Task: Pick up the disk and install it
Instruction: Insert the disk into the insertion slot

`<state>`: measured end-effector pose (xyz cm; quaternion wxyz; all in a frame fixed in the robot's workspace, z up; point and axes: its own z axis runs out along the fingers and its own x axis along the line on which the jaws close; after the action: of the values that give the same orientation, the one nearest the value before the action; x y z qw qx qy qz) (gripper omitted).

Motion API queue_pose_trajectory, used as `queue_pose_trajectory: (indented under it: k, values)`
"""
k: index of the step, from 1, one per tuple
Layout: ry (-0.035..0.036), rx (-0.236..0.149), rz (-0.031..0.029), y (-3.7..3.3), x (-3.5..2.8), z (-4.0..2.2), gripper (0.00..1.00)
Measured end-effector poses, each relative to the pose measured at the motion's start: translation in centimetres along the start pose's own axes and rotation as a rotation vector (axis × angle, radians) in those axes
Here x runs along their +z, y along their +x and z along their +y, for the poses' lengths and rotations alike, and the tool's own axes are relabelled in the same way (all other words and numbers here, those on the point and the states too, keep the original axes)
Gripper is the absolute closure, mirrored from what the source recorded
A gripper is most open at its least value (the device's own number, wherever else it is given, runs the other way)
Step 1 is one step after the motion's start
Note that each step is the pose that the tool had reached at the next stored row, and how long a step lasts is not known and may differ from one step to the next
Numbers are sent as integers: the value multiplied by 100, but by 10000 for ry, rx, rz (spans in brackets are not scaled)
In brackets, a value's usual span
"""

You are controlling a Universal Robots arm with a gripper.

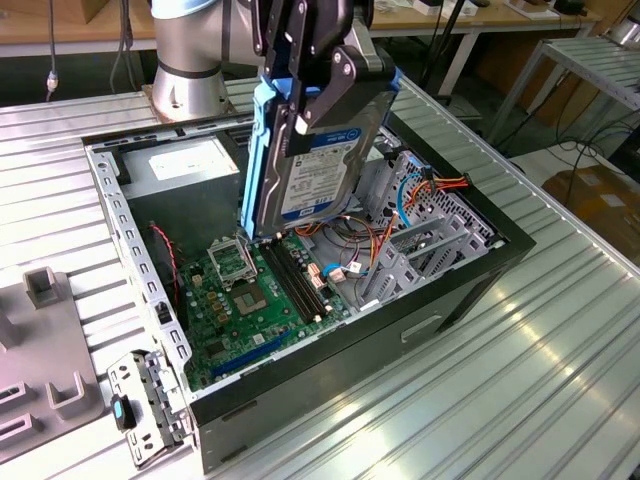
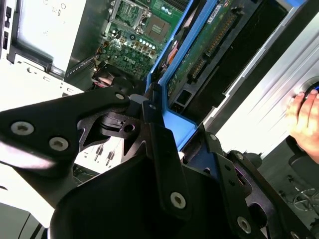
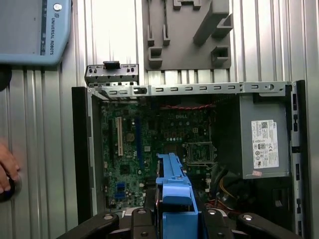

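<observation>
Right, I have the gripper (image 1: 305, 95) clenched on the disk (image 1: 325, 170), with its black fingers pinching the upper end: one on the blue carrier frame (image 1: 258, 150), the other across the labelled face. The disk hangs on edge, tilted, over the open computer case (image 1: 450, 310), with its label turned toward the exterior view's right. Its lower corner hovers above the motherboard (image 1: 250, 300), close to the processor socket (image 1: 228, 262). I can't tell for sure whether it clears the board. Just beside the disk, on the exterior view's right, sits the grey drive cage (image 1: 420, 235), with orange and blue cables (image 1: 445, 185) bunched against it. The power supply (image 1: 180, 165) fills the far end of the case. In the second wrist view I'm looking down the disk's underside, with its green circuit board (image 2: 199, 50) edged by the blue frame. A person's hand (image 2: 304, 119) rests off to one side, and I see it in the first wrist view too, on the ridged metal table (image 3: 50, 149). Outside the case, a grey fixture (image 1: 40, 350) and a small metal bracket (image 1: 135, 410) with a blue latch lie on the table.
</observation>
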<state>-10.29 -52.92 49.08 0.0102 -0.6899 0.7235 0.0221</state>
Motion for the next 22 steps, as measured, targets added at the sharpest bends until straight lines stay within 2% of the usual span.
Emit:
queue_pose_trajectory:
  k: [7,22]
  values:
    - [0,0,1,4,-2,-75,63]
    - [0,0,1,11,-2,-80,63]
